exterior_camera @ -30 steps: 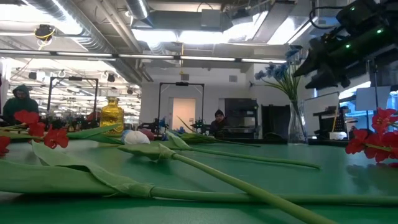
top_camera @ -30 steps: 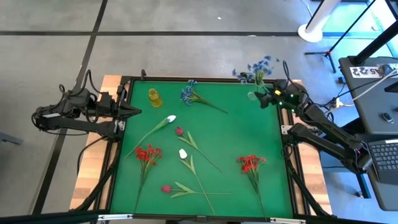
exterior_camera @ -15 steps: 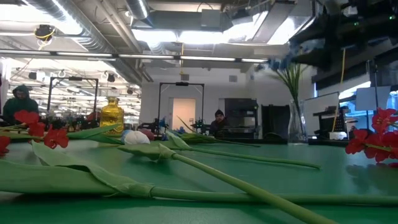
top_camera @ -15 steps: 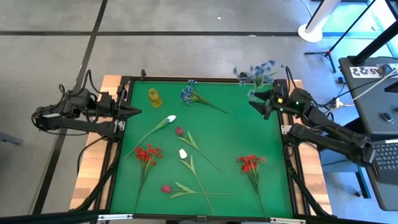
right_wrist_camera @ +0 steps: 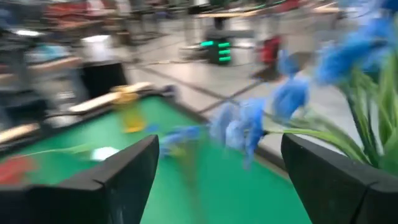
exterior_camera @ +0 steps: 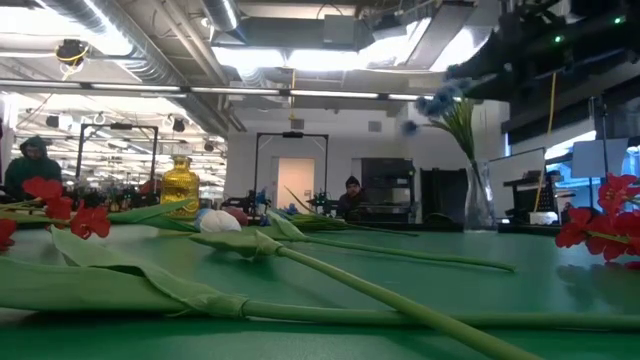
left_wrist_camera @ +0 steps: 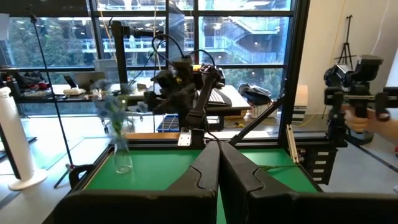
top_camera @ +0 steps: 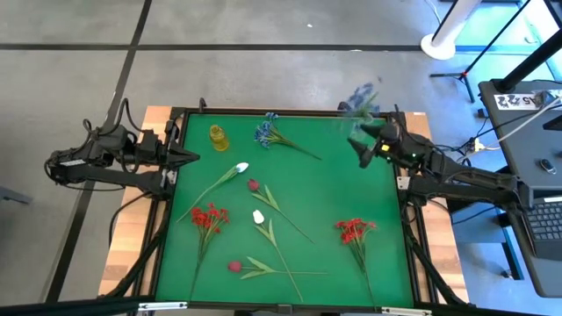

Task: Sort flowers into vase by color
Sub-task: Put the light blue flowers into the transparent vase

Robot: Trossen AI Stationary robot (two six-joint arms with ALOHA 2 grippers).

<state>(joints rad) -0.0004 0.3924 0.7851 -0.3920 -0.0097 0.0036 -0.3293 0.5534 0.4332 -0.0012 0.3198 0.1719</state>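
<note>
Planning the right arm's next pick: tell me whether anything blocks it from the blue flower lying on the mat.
Nothing visible does. The right gripper, jaws open, hangs near the clear vase; bare green mat separates it from the loose blue flower.

A flat green felt-covered surface point(top_camera: 334, 189) sits in a black frame; a white cylindrical floor stand point(top_camera: 450, 33) and a dark laptop point(top_camera: 546, 221) lie beyond

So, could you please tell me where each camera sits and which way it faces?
High: overhead, straight down; both arms flank the green table.
Low: table height, level across stems; the right arm shows above.
Left wrist: across the table, past shut fingers.
Right wrist: past open fingers toward blue flowers.
Shared: high and low show the yellow vase.
</note>
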